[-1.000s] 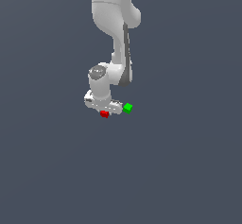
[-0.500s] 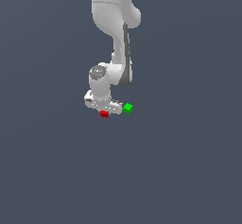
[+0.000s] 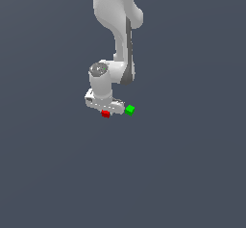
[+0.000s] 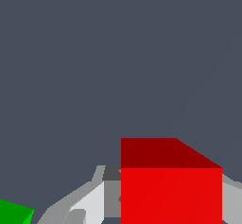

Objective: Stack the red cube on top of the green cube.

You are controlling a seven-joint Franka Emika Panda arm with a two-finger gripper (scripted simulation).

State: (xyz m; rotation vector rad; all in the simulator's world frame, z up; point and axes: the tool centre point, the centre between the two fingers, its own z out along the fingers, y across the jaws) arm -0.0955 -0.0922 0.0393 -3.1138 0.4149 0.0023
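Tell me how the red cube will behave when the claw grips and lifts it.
The red cube looks rigid, with flat faces and sharp edges, so it should probably not deform or roll. It seems tiny beside the claw, so it is likely light. Its plain, smooth-looking faces may slip if gripped off-centre. The green cube sits close, so a careless lift might nudge it.

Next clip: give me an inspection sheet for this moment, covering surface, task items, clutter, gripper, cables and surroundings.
Surface: plain dark grey-blue floor, no markings.
Red cube: directly under the gripper; in the wrist view it sits between the fingers. Not stacked.
Green cube: apart from the red cube, toward the exterior view's right, nothing on top.
Clutter: nothing seen.
Gripper: low over the red cube, jaws on either side of it; whether they press on it cannot be told.
Cables: nothing seen.
Surroundings: only the white arm against the uniform background.
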